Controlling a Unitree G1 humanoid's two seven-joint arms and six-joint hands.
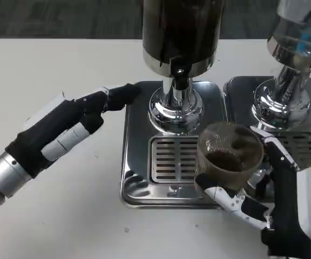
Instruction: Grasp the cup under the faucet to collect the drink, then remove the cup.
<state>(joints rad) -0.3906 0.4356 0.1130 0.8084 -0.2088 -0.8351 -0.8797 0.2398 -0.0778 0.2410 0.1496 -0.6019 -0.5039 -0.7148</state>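
Bare white table [63, 216] across the lower left, plenty of room there. At lower right, right hand [274, 199] wrapped around one clear plastic cup [230, 154], dark drink pooled inside, gripped over the right edge of the silver drip tray [131, 178] with its slotted grate [173, 159]. At centre left, left hand [63, 129] holding nothing, fingers stretched out, tips just beside the tray's upper left corner. Farther back, two chrome dispensers: dark-filled one [181, 38] at top centre, faucet [180, 73] beneath; second one [293, 59] at upper right.
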